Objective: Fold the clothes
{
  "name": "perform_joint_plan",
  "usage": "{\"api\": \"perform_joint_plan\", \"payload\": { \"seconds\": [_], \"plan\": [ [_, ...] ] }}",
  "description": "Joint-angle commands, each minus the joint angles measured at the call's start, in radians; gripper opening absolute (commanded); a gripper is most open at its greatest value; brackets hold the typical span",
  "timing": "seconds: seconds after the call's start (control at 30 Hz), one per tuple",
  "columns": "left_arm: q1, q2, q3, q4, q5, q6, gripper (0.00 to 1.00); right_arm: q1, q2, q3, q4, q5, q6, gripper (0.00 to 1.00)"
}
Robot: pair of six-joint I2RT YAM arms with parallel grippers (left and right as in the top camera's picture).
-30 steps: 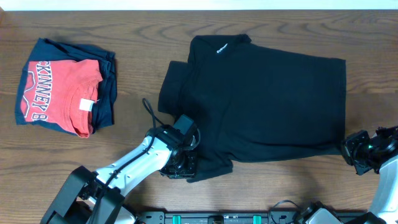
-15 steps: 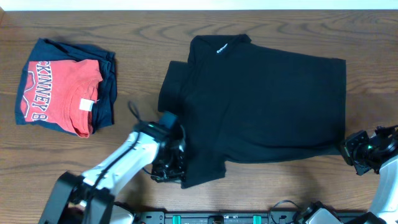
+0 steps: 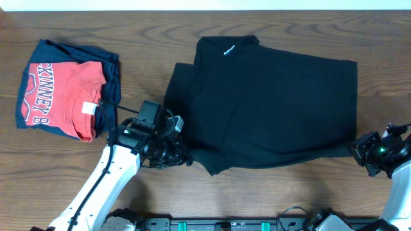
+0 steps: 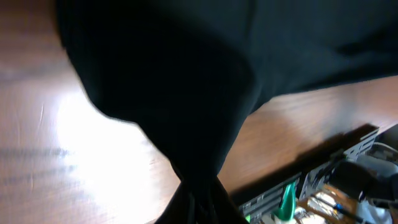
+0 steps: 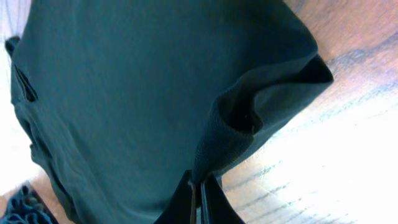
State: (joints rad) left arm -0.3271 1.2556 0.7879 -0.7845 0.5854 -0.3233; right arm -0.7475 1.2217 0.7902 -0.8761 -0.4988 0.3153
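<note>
Both left gripper [image 3: 173,155] and right gripper [image 3: 358,151] pinch the shirt [image 3: 276,102]. We see it stretched sideways between them, bulk lying ahead.

Blurred black shirt [image 4: 186,81] hanging, gathered to a narrow point at bottom edge, wooden table [image 4: 292,130] beneath

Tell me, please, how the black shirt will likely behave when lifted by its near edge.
Probably floppy: the black shirt bunches into folds where the right claw pinches it. It would likely sag between grips, as its fabric droops from the left claw.
</note>
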Motion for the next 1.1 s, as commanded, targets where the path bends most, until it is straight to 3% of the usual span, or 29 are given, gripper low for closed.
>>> {"api": "perform_joint_plan", "payload": {
  "seconds": [0.0,0.57,1.07],
  "plan": [
    [0.006,-0.010,0.014,0.044,0.011,0.005,0.06,0.000,-0.013,0.019,0.013,0.005,0.056,0.01],
    [0.008,-0.010,0.014,0.342,0.037,-0.093,0.06,0.003,0.072,0.019,0.103,0.047,0.100,0.01],
    [0.008,-0.009,0.014,0.531,-0.206,-0.099,0.06,0.037,0.182,0.018,0.278,0.012,0.134,0.01]
  ]
}}
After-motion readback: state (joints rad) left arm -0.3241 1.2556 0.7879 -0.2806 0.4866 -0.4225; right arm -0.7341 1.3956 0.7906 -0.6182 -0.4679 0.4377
